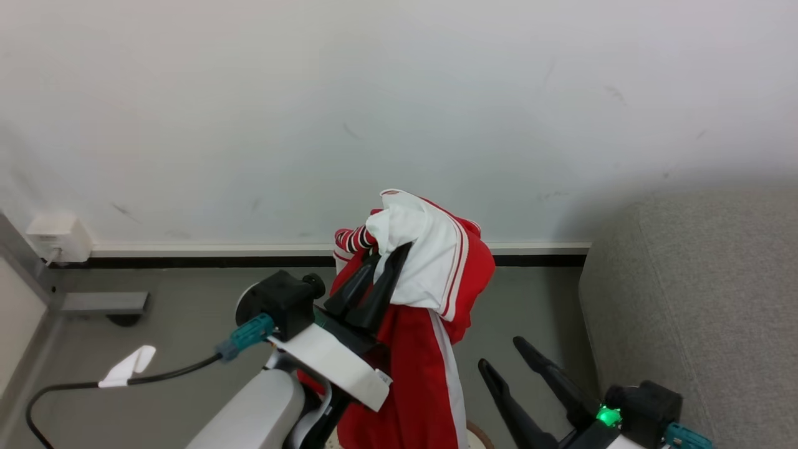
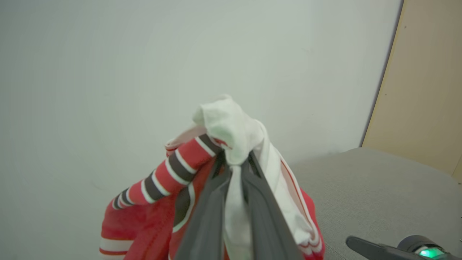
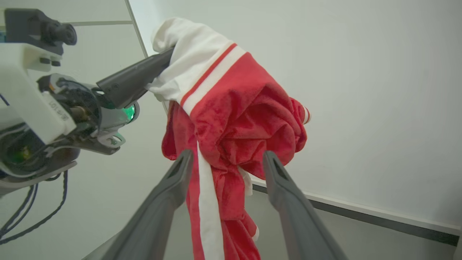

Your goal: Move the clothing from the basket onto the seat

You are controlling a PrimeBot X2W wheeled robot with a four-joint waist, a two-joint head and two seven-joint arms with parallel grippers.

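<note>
Largest first: plain white wall [image 1: 399,93] fills the background, rising behind the large grey fabric-upholstered sofa [image 1: 698,299] and running well to the left of it. We take the sofa as our reference.

Red fabric garment with white panel, white stripe trim and red-white-black striped ribbed cuff [image 1: 430,268]: held aloft to the left of the sofa, apart from it, over grey floor. The white panel is bunched at the top, and the red body hangs straight down.

Left gripper [image 1: 389,252]: on the side of the garment away from the sofa. Its two dark fingers are pressed together on the bunched white fabric, and the left wrist view shows the cloth pinched between them.

Right gripper [image 1: 500,353]: low, between the hanging garment and the sofa's left edge. Its fingers are spread wide with nothing in them. In the right wrist view they frame the red folds without touching them.

Curved brown edge [image 1: 481,436] below the garment, left of the sofa: possibly the basket's rim, but too little of it is visible for us to confirm.

Small white wall box [image 1: 59,238]: far left of the sofa, at skirting height.
</note>
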